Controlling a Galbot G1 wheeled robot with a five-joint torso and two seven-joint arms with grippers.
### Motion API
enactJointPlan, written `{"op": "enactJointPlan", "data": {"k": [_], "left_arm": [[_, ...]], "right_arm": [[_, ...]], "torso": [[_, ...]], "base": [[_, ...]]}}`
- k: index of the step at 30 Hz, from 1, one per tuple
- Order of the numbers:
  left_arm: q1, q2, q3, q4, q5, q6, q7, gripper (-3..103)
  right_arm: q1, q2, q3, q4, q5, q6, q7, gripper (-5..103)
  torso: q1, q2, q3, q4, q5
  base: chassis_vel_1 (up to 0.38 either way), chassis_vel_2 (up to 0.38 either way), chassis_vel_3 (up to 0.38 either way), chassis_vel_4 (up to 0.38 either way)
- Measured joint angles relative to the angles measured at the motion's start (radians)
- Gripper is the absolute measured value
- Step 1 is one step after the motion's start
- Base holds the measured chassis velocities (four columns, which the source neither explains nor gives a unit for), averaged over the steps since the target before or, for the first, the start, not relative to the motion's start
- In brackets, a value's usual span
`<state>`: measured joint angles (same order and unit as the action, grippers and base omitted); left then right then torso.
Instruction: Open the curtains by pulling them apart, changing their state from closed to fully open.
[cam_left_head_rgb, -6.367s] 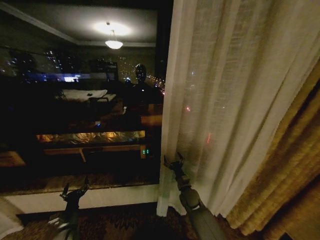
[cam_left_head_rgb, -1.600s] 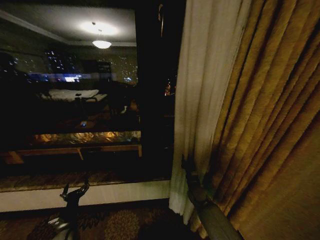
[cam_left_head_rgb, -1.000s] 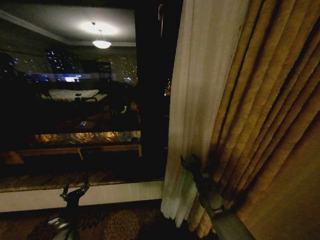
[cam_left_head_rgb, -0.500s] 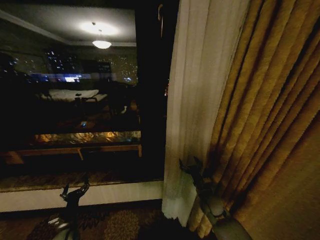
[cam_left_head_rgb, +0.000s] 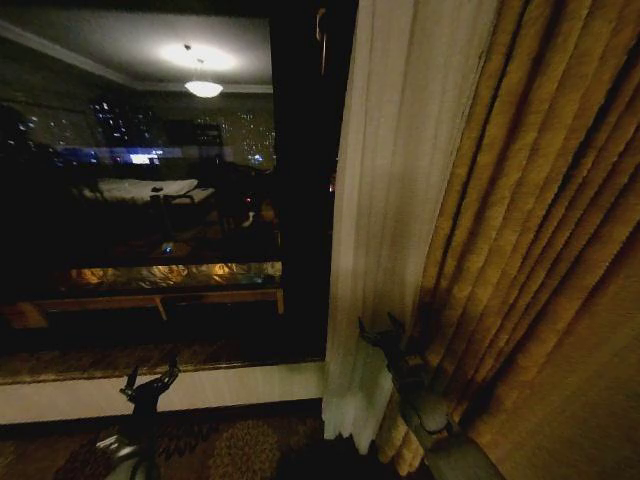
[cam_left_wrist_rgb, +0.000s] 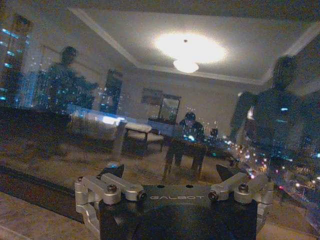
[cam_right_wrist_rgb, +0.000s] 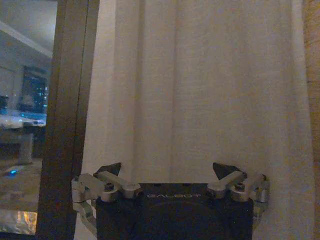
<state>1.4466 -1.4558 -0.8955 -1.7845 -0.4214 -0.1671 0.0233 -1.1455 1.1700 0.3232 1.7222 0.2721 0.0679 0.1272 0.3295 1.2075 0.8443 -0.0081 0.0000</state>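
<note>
Jaws of right gripper (cam_right_wrist_rgb: 166, 172) spread, facing sheer curtain (cam_right_wrist_rgb: 200, 85), beside gold drape (cam_left_head_rgb: 540, 250). Left gripper (cam_left_head_rgb: 152, 382) spread, idle by window. Risk: snagging gold drape instead.

One legible marking: the brand name "GALBOT", in pale capitals, centred on the black body of the left gripper (cam_left_wrist_rgb: 175, 172) between its two silver finger mounts, as seen in the left wrist view. The same "GALBOT" marking stands in the same position on the right gripper (cam_right_wrist_rgb: 170, 172) in the right wrist view. No other text, number or sign can be read
</note>
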Motion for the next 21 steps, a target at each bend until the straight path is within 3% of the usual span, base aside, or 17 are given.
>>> {"op": "enactJointPlan", "data": {"k": [9, 21], "left_arm": [[0.0, 0.0, 0.0, 0.0, 0.0, 0.0, 0.0, 100], [0.0, 0.0, 0.0, 0.0, 0.0, 0.0, 0.0, 100]], "right_arm": [[0.001, 0.0, 0.0, -0.001, -0.001, 0.001, 0.001, 100], [0.001, 0.0, 0.0, -0.001, -0.001, 0.001, 0.001, 100]], "torso": [[0.0, 0.0, 0.0, 0.0, 0.0001], [0.0, 0.0, 0.0, 0.0, -0.0001]], "base": [[0.131, 0.138, -0.147, -0.142], [0.27, 0.288, -0.302, -0.284]]}}
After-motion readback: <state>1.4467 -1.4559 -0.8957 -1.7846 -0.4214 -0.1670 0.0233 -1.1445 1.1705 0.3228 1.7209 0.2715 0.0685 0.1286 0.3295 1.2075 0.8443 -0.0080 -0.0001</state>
